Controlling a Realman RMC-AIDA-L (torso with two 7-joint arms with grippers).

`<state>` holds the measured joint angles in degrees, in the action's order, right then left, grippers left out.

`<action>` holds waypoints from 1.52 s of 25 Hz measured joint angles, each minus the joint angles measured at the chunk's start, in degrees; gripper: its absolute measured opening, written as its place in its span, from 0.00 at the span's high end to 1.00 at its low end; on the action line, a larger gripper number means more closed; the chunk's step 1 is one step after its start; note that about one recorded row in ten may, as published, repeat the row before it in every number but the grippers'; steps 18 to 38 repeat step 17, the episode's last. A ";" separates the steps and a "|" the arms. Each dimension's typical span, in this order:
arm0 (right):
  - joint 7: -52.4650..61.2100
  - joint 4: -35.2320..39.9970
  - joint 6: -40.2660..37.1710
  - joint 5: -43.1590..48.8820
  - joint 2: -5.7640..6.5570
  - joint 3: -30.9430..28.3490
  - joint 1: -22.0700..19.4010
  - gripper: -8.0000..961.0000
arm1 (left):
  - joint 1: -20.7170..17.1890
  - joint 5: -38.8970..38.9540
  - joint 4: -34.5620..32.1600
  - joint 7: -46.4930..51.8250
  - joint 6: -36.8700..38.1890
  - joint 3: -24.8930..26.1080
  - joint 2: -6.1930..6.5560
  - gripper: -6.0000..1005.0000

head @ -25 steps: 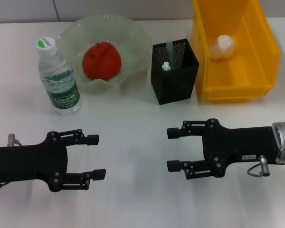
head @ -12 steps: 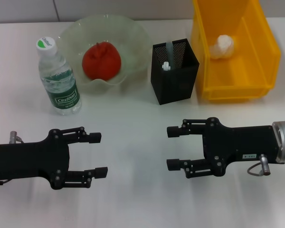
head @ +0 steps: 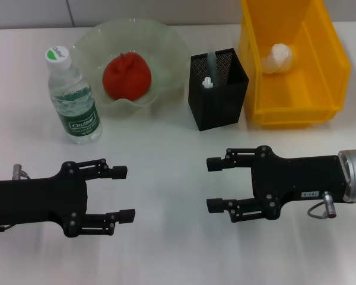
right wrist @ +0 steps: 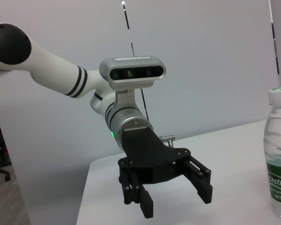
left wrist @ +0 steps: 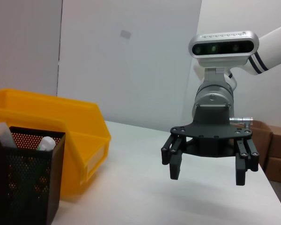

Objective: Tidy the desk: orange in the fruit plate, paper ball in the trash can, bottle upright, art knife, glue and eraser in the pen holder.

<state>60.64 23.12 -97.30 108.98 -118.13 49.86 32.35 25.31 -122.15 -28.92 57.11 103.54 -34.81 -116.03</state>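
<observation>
The left gripper (head: 123,193) hovers low over the bare white desk (head: 166,255) with its jaws spread wide and nothing between them. The right gripper (head: 215,184) faces it across a gap, equally wide open and empty.

Ahead of the left gripper, a little toward its outer side, the water bottle (head: 72,97) stands upright with its cap on. Beyond that, the orange (head: 127,75) sits in the pale green fruit plate (head: 166,44). Ahead of the right gripper stands the black mesh pen holder (head: 216,89), with a pale stick and a small white item showing above its rim; which of the knife, glue and eraser these are cannot be told. Further out on the right gripper's side, the paper ball (head: 277,57) lies inside the yellow bin (head: 296,113) serving as the trash can.

Judging by this layout, every item appears placed and the task looks finished. The next move likely calls only for both arms to retreat clear of the desk.
</observation>
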 joint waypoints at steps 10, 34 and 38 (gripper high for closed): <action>0.00 0.00 -0.14 0.00 0.00 -0.03 0.00 0.22 | 0.04 0.39 0.00 0.02 1.14 0.26 0.04 0.20; 0.01 0.00 -0.17 0.00 0.00 -0.02 -0.01 0.22 | 0.08 0.29 0.00 0.02 1.17 0.39 0.08 0.20; 0.01 0.00 -0.17 0.00 0.00 -0.02 -0.01 0.22 | 0.08 0.29 0.00 0.02 1.17 0.39 0.08 0.20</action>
